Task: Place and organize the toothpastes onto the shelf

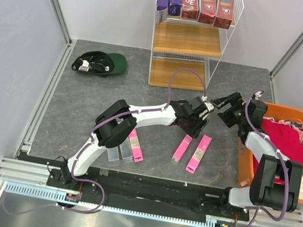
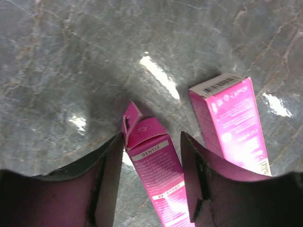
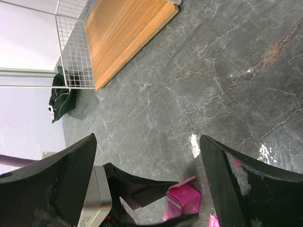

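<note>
as the left gripper (image 2: 152,137) stands low over the grey table (image 2: 71,71), its two fingers (image 2: 106,184) sit close on either side of a pink toothpaste carton (image 2: 158,179), which lies flat between them with its far end poking out ahead of the tips; whether the pads already press the cardboard cannot be told. that far end has a loose flap (image 2: 131,116) standing open, and a hard squeeze there would likely buckle the thin box or let it slide out. a second pink carton (image 2: 232,123) lies just beside the outer face of the right-hand finger, near enough that a sideways drift on the lift could drag or spin it. the right gripper (image 3: 147,142) hangs just across from the left one, jaws spread wide with nothing between them, so a careless swing toward the shelf (image 1: 188,38) could bring the two arms together. ahead of and above both grippers, the shelf's top board already carries a row of cartons (image 1: 200,1); a long box held near one end may droop and clip the wire frame.
</note>
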Robot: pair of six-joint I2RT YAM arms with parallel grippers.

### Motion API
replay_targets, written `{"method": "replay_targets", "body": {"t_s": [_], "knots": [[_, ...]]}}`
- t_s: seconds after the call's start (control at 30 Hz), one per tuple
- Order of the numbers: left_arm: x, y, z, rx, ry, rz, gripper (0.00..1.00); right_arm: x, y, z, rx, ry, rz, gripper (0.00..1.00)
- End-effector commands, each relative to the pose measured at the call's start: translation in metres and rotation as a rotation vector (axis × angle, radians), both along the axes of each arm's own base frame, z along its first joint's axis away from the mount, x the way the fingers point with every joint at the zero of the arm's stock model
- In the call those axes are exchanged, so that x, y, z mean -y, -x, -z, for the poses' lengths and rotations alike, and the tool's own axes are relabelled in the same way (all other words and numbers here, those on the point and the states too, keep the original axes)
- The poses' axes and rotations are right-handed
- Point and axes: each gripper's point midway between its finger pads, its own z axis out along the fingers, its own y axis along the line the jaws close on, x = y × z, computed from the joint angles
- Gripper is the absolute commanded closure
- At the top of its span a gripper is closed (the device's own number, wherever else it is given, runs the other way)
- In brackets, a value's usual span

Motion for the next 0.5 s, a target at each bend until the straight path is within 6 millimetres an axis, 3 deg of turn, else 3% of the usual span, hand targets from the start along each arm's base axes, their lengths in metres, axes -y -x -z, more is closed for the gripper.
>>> {"method": "replay_targets", "body": {"t_s": [0.0, 0.17, 0.3, 0.47], "knots": [[-0.017, -0.013, 0.013, 0.028, -0.076, -0.039, 0.49, 0.019, 0.006, 0.007, -0.026, 0.028, 0.072, 0.02], [-0.035, -0.023, 0.012, 0.091, -0.144, -0.096, 0.64, 0.019, 0.006, 0.003, -0.015, 0.032, 0.074, 0.02], [-0.045, -0.029, -0.002, 0.113, -0.14, -0.132, 0.74, 0.018, 0.008, 0.001, -0.011, 0.029, 0.069, 0.02], [-0.061, -0.034, -0.016, 0.105, -0.102, -0.182, 0.76, 0.016, 0.01, -0.006, 0.006, 0.039, 0.06, 0.02]]}}
